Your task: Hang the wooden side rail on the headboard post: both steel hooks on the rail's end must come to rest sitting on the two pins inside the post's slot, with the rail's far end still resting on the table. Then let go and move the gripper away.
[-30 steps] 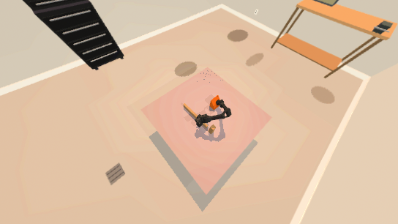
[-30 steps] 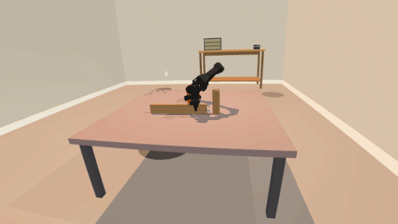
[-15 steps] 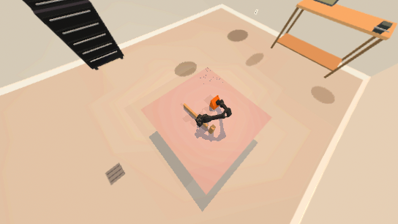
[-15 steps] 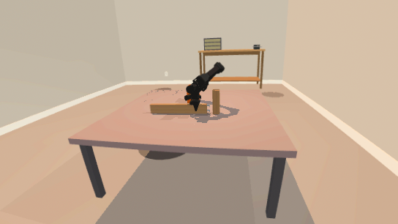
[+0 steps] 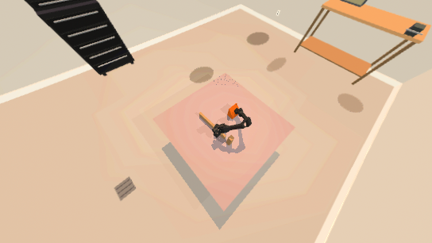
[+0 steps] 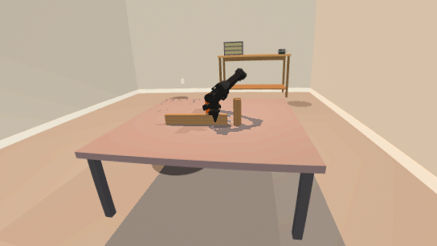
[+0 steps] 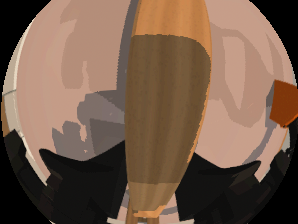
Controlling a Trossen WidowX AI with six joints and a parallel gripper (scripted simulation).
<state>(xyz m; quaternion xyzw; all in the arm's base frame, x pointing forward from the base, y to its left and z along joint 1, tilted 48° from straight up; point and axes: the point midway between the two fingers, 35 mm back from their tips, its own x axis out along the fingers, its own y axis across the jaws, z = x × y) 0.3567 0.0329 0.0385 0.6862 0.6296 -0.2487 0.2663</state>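
Note:
The wooden side rail (image 5: 206,119) (image 6: 185,119) (image 7: 165,100) stands on its long edge on the table, its near end close to the headboard post. The post (image 5: 230,140) (image 6: 237,112) stands upright, with a small gap between it and the rail's end in the exterior view. My gripper (image 5: 217,133) (image 6: 215,120) (image 7: 153,140) is shut on the rail, near the post end, with one finger on each side. The rail appears level and down on the table. The steel hooks, the slot and its pins cannot be made out.
The pink table top (image 5: 222,179) (image 6: 161,145) carries everything. The orange arm base (image 5: 233,111) (image 7: 284,103) sits behind the rail. The black arm reaches over from it. An orange workbench (image 5: 373,19) (image 6: 257,57) stands at the far wall, and a black rack (image 5: 81,33) stands beyond the table.

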